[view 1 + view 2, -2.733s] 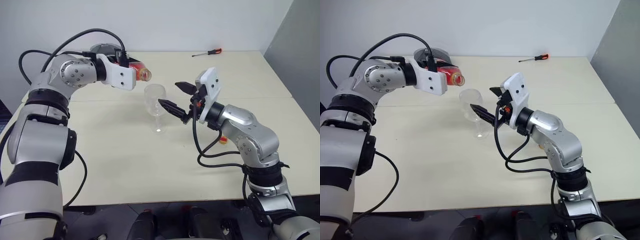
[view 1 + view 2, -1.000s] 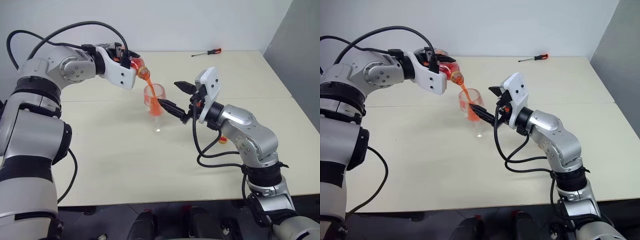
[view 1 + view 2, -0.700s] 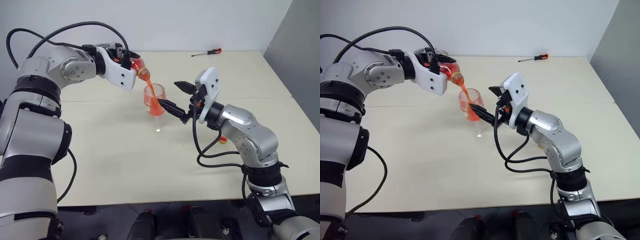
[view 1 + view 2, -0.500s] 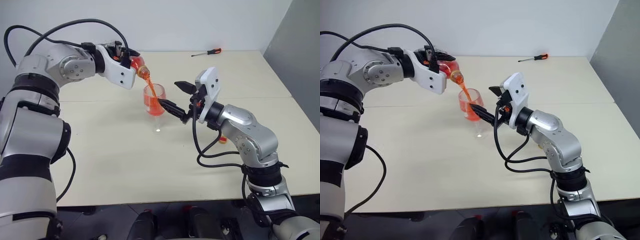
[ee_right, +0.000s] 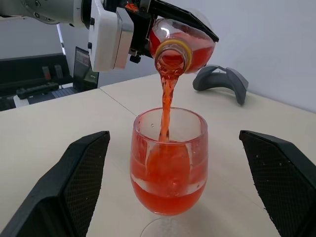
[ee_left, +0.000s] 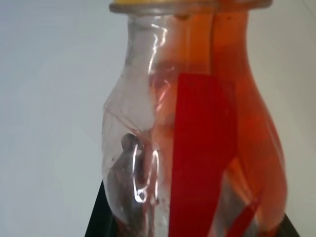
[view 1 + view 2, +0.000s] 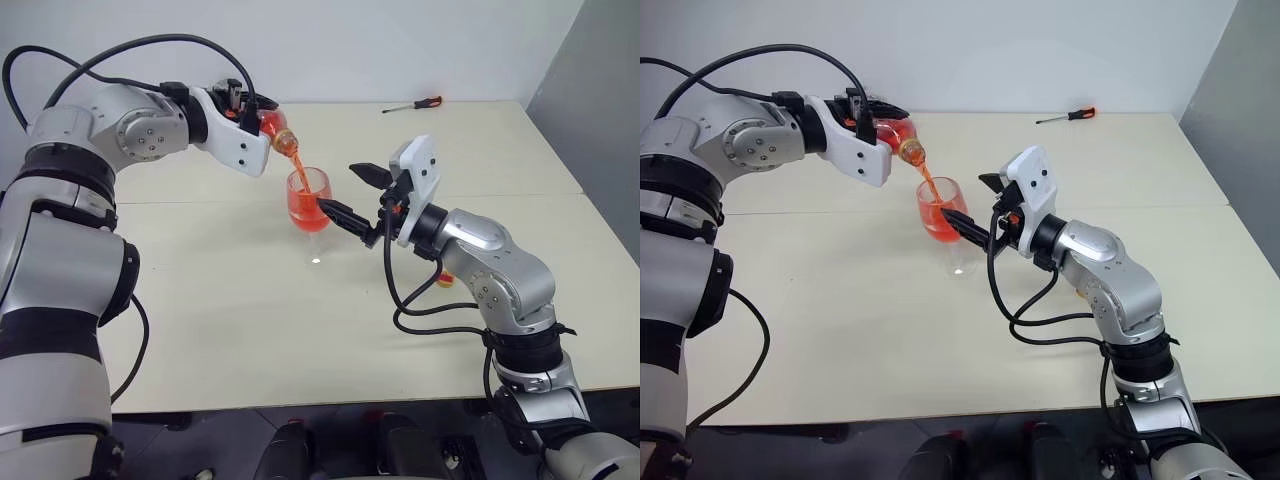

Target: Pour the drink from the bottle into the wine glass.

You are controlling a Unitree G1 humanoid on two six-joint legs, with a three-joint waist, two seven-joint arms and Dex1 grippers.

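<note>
1. Left gripper (image 7: 872,118) is clamped on the bottle (image 7: 895,135), tipped mouth-down above the wine glass (image 7: 309,198).
2. A thin stream of the drink (image 5: 167,106) runs from bottle mouth into the glass bowl, approx half full.
3. Glass stands upright on the table (image 7: 250,320), mid-table.
4. Right gripper (image 7: 348,194) is spread wide, fingers either side of the bowl w/o touching it.
5. Screwdriver (image 7: 414,104) lies at the far edge.

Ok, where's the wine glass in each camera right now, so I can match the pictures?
Left eye view: wine glass at centre, just under the tilted bottle.
Right eye view: centre-left, beside the right gripper.
Left wrist view: the bottle, close up; no glass.
Right wrist view: centre, between the open black fingers, part full.
Shared landmark: the stream of red drink falling from the bottle's mouth.
</note>
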